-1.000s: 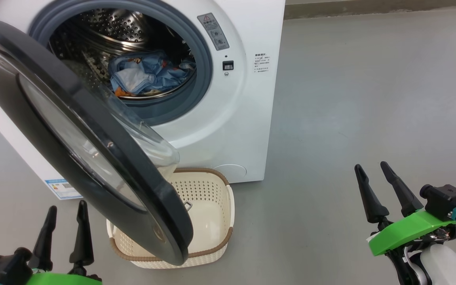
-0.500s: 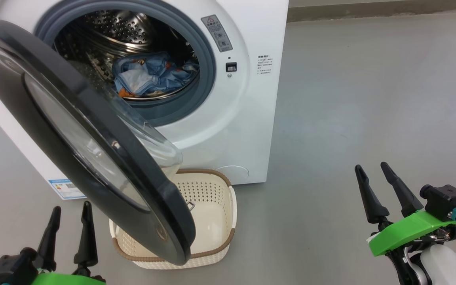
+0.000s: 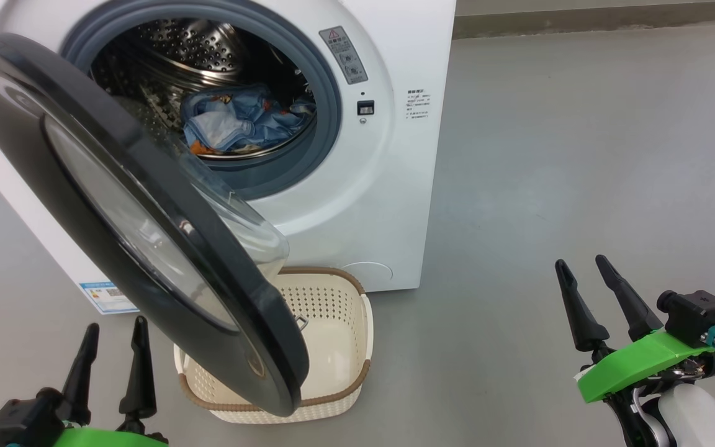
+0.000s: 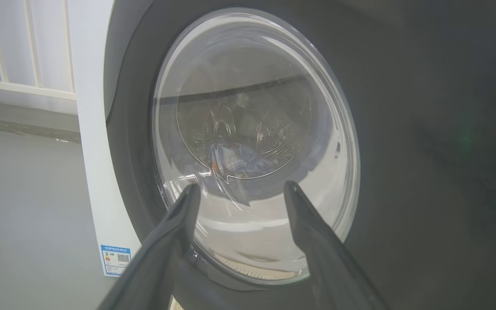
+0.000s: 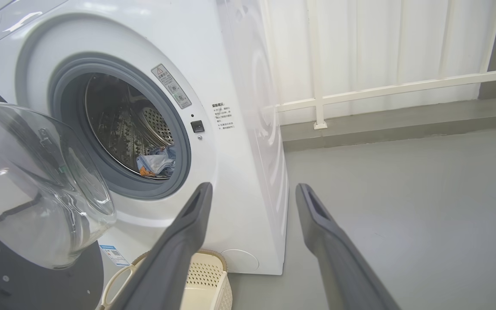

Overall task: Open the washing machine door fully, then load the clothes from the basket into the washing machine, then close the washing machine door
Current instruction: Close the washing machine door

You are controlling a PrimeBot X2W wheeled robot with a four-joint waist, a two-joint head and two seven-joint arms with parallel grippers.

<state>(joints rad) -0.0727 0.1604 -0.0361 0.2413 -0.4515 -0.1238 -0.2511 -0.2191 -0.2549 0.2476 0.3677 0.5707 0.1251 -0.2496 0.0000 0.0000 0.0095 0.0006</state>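
Grey floor; half-hidden basket, seemingly empty.

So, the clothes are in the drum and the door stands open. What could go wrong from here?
The large round black door hangs over the cream perforated plastic basket; its swing could catch the brown rim. The light-blue printed clothes lie near the front lip of the steel drum; closing may pinch them against the grey rubber gasket. The open left tool faces the door's smooth glass and might slip.

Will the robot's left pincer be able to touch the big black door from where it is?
Probably yes. The left pincer is open and points at the outer face of the washing machine door, with nothing between them.
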